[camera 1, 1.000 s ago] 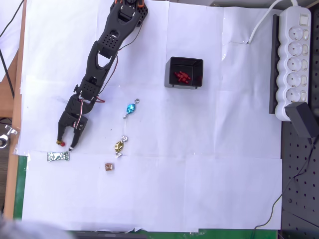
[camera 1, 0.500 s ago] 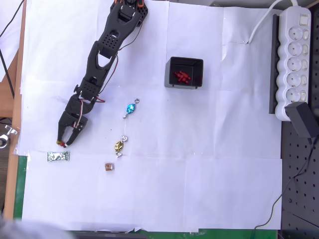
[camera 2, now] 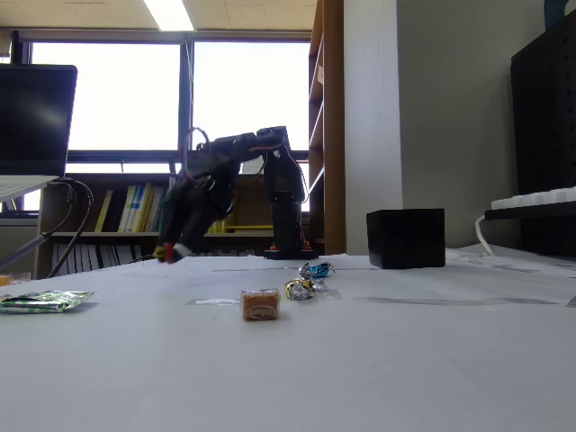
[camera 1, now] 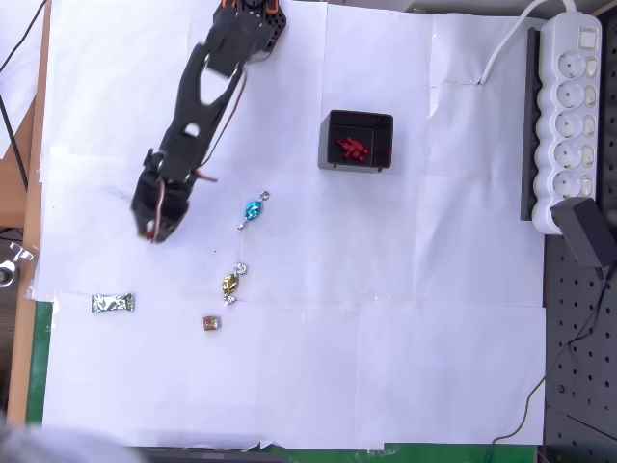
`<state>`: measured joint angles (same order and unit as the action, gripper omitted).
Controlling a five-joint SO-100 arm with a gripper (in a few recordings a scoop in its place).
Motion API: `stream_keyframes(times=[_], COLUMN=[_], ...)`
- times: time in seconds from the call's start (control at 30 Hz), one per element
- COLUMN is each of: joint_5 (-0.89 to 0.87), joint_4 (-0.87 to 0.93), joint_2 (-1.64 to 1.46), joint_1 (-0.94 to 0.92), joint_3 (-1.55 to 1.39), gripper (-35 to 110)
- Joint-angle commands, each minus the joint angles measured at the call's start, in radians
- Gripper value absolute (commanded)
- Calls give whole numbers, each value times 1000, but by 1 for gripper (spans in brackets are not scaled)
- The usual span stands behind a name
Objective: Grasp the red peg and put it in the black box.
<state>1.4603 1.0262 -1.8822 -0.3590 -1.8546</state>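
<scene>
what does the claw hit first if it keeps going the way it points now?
Probably just the white paper. The claw, shut on the red peg, is lifted and tilts down toward the green wrapper, but depth is unclear.

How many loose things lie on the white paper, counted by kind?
Twist-wrapped candies: 2, blue and gold
Flat green packet: 1
Small brown square candy: 1
Black box: 1
Total: 5
</scene>
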Motion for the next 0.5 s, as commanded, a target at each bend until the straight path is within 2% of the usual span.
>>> stream_keyframes(times=[0.0,0.3,0.47], joint_5=[-44,-232,-364], joint_4=[290,575,626], joint_2=[285,499,495], joint_1=[81,462,716], joint_3=[-8,97,97], gripper=[0,0,0])
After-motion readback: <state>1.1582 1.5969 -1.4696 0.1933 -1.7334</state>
